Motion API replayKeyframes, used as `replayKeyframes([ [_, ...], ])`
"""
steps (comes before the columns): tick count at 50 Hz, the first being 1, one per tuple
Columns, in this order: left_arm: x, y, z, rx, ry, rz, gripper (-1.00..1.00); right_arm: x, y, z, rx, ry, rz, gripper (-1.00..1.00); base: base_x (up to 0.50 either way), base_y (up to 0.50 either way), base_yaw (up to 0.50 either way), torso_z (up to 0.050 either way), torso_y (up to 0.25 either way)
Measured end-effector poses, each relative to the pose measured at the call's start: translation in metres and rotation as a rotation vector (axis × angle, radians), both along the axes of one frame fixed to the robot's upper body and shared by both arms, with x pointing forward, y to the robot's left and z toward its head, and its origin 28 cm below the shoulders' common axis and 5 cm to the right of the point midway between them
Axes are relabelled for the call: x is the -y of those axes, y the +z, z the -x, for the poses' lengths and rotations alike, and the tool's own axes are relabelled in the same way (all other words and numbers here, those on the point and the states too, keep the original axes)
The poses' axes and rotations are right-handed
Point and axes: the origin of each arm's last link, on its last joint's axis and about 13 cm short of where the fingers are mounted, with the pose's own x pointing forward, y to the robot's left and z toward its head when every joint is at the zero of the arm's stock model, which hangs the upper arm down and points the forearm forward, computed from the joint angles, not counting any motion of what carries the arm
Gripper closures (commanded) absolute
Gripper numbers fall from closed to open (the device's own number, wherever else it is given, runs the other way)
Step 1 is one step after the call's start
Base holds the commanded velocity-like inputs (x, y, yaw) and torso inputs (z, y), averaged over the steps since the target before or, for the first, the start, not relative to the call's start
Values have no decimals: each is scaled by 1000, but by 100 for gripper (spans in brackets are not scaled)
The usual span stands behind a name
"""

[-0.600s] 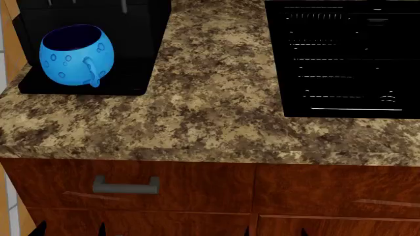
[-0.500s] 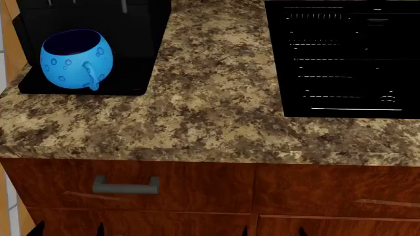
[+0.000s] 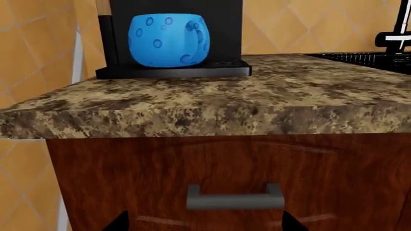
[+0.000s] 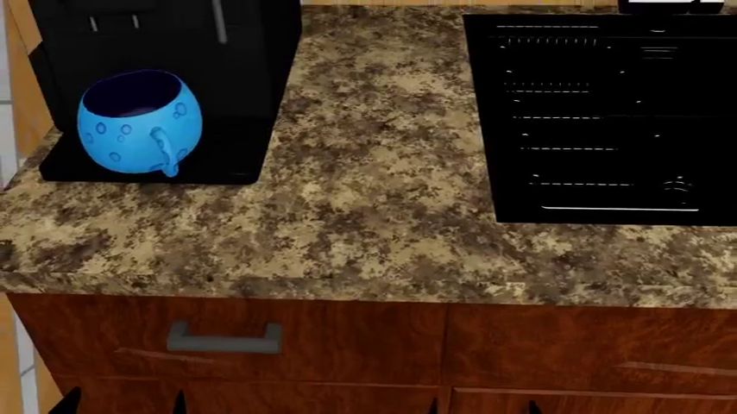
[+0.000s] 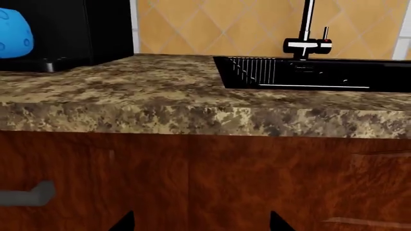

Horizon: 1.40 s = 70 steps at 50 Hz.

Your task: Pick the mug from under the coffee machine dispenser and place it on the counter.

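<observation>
Mug (image 3: 168, 40) is seen in the left wrist view on the flat black tray of the coffee machine (image 3: 176, 19), close to the left end of the counter (image 3: 212, 103). It stands upright, with its handle turned toward the front edge and a little to the side, so a grasp from the front seems possible. This camera is placed low, in front of the wooden drawer (image 3: 231, 183) and its grey handle (image 3: 235, 198), a little above the counter top. Only two dark tips of the left gripper (image 3: 202, 222) are shown at the picture border, well apart from each other, so the jaws are judged to be spread; nothing is held between them.

In the head view the mug (image 4: 140, 122) is found near the back left corner of the counter (image 4: 368, 216), under the machine (image 4: 161, 52), whose thin grey spouts hang above it. A wide bare part of the counter lies between the machine and the black grid surface (image 4: 599, 112) at the right, and it is judged a good place for setting the mug down. No arm is over the counter; the task is judged as not yet begun.

In the right wrist view only a blue piece of the mug (image 5: 15, 33) is shown at the border. A faucet (image 5: 307, 33) stands behind the black surface. The right gripper (image 5: 200, 222) is also low before the cabinet front, its two tips apart and empty.
</observation>
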Motion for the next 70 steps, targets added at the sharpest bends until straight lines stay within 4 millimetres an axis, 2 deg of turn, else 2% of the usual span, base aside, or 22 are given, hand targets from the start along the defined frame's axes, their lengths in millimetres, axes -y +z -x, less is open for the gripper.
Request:
replayKeyframes([
  [26,0,1,2,7,2,-3,-100,0,0,1,2,1,14,-100,0,0,0,49,0],
  [50,1,6,5,5,13,-3,-100,0,4,3,0,-7,12,-100,0,0,0,0,0],
  [60,-2,24,7,-21,35,-16,-100,3,23,8,6,-17,13,-100,0,0,0,0,0],
  [70,-3,67,14,-3,42,-2,-100,7,57,13,50,-15,21,-100,0,0,0,0,0],
])
